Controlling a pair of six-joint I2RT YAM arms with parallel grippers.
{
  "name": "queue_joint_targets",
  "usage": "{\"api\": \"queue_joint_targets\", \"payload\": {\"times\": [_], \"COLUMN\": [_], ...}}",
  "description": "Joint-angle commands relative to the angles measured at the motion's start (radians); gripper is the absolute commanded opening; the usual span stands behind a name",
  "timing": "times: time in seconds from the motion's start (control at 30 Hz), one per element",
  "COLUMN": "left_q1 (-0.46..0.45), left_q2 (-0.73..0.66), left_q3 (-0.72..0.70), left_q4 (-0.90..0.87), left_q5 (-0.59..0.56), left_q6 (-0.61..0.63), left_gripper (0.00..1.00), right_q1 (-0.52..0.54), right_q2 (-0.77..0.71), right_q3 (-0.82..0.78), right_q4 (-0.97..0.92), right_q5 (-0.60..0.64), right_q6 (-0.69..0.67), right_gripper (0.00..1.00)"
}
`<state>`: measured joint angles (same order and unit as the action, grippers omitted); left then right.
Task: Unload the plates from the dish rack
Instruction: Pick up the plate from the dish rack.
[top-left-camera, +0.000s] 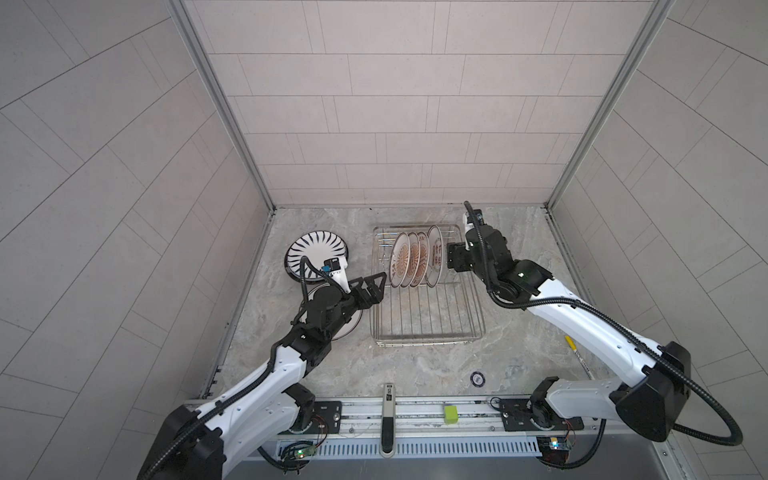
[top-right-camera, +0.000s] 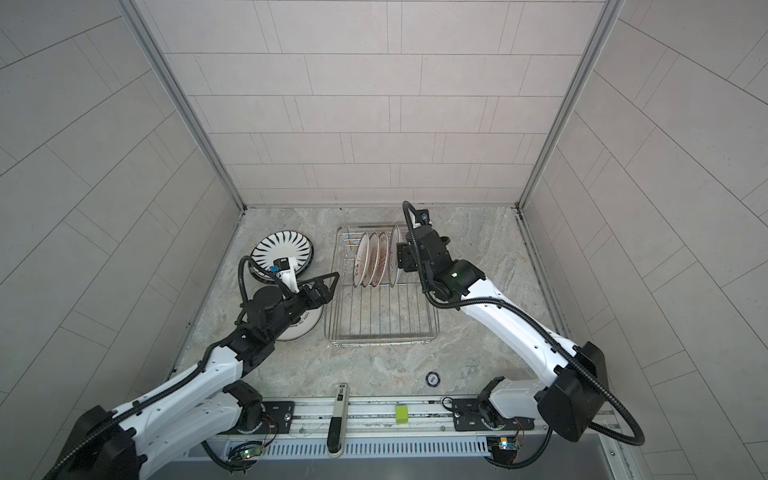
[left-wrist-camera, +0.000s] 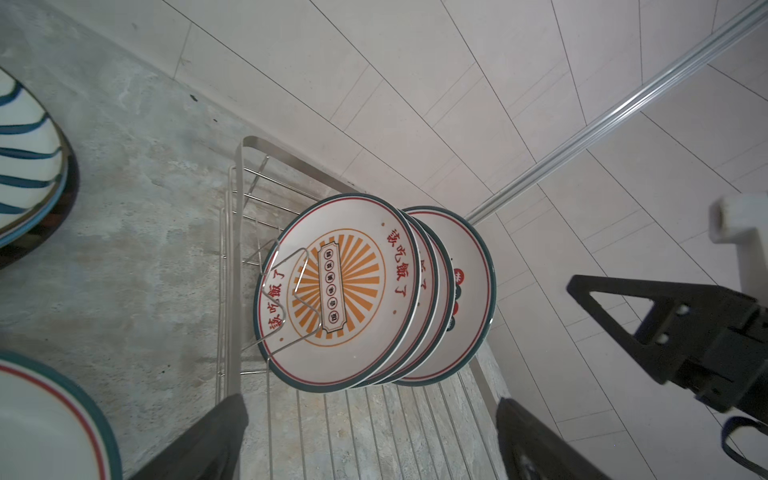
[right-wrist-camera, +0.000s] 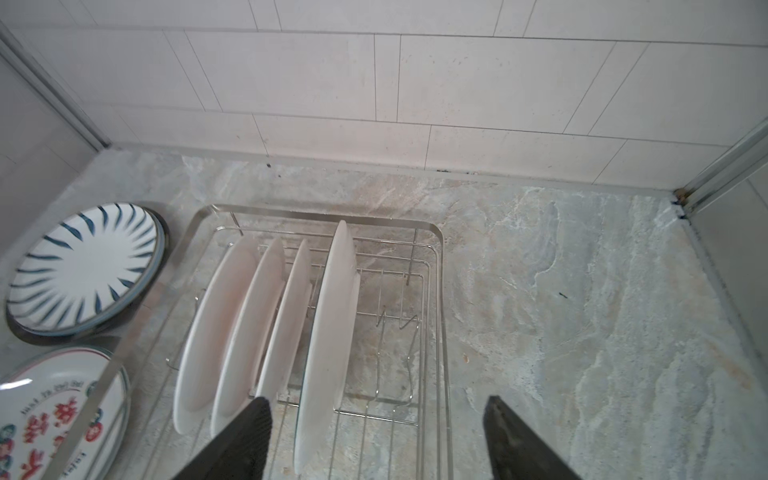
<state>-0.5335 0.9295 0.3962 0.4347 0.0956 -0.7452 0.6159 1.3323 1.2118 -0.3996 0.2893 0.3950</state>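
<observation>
Just right of the outermost of four plates (right-wrist-camera: 328, 332) upright in the dish rack (top-left-camera: 430, 342), the right claw (right-wrist-camera: 378, 401), jaws apart, probably next needs to pinch its rim and lift straight clear, while the left claw (top-left-camera: 379, 287) hovers spread and empty.

Top views: high over the table's (top-left-camera: 415, 365) near edge, angled down toward the back wall (top-left-camera: 415, 104); both take in the whole scene.
Left wrist: close, beside the rack (left-wrist-camera: 237, 249), facing the plates' (left-wrist-camera: 332, 291) printed faces.
Right wrist: close above the rack, facing the plates' white backs and the back wall.
Shared: rack and plates, all four views.
</observation>
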Motion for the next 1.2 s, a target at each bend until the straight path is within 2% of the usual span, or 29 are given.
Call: {"api": "queue_joint_targets", "payload": {"times": [0.0, 0.17, 0.4, 0.6, 0.97, 1.17], "left_q1": [-0.017, -0.020, -0.031, -0.033, -0.033, -0.033], "left_q2": [0.048, 0.121, 0.164, 0.177, 0.169, 0.171], "left_q3": [0.047, 0.066, 0.070, 0.063, 0.030, 0.020], "left_q4": [0.090, 0.129, 0.141, 0.149, 0.168, 0.182], "left_q5": [0.018, 0.042, 0.043, 0.043, 0.021, 0.018], "left_q6": [0.052, 0.054, 0.054, 0.058, 0.052, 0.042], "left_gripper": [1.00, 1.00, 1.00, 1.00, 1.00, 1.00], "right_q1": [0.001, 0.004, 0.032, 0.068, 0.085, 0.091], "right_q2": [0.079, 0.199, 0.339, 0.463, 0.584, 0.604], "right_q3": [0.082, 0.186, 0.301, 0.426, 0.540, 0.574], "right_q4": [-0.089, -0.145, -0.212, -0.305, -0.409, -0.429], "right_q5": [0.020, 0.032, 0.145, 0.272, 0.388, 0.423], "right_q6": [0.014, 0.009, 0.020, 0.038, 0.079, 0.082], "right_gripper": [0.69, 0.59, 0.42, 0.35, 0.19, 0.10]}}
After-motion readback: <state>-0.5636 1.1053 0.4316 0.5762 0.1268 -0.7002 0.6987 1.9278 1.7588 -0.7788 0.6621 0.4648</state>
